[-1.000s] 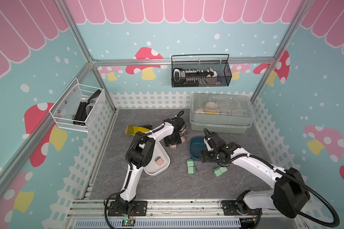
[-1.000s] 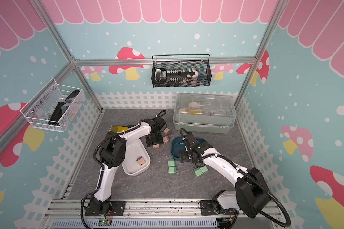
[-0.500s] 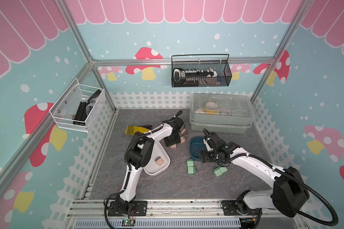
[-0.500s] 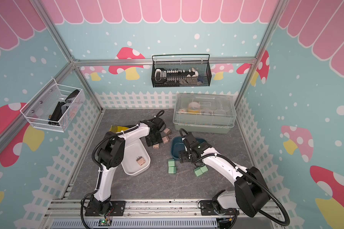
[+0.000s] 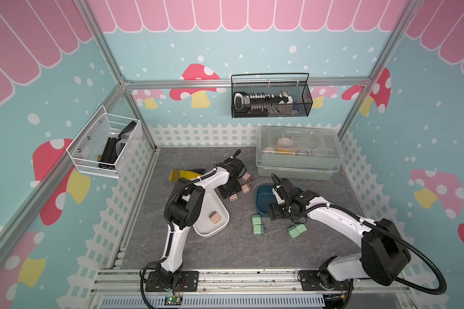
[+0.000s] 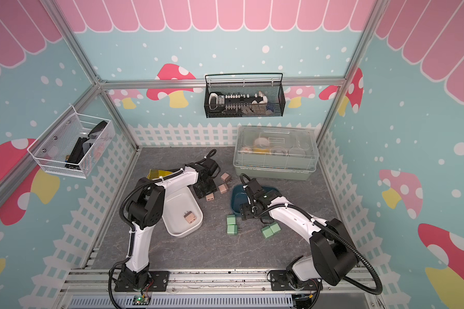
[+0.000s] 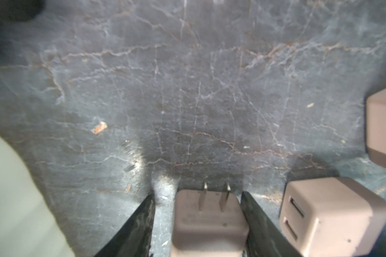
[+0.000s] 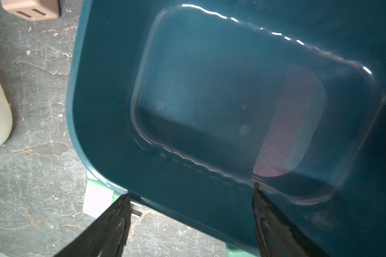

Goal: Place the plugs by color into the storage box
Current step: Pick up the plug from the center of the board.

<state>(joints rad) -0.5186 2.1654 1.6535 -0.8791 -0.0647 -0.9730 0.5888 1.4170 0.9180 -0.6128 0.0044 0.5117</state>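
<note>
- L gripper (image 7: pixel 197 194) straddles pink plug (image 7: pixel 207 224) just past white tray's (image 5: pixel 206 230) far end. Jaws not clamped, gap on one side: plug may twist when they close.
- R gripper (image 8: pixel 191 190) wide, empty, over teal tray (image 8: pixel 98 111) beside white tray. Could shove it onto green plugs (image 5: pixel 257 224).

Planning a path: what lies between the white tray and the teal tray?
In both top views: three peach-pink plugs near the white tray, two of the mint-green plugs by the teal tray.
</note>
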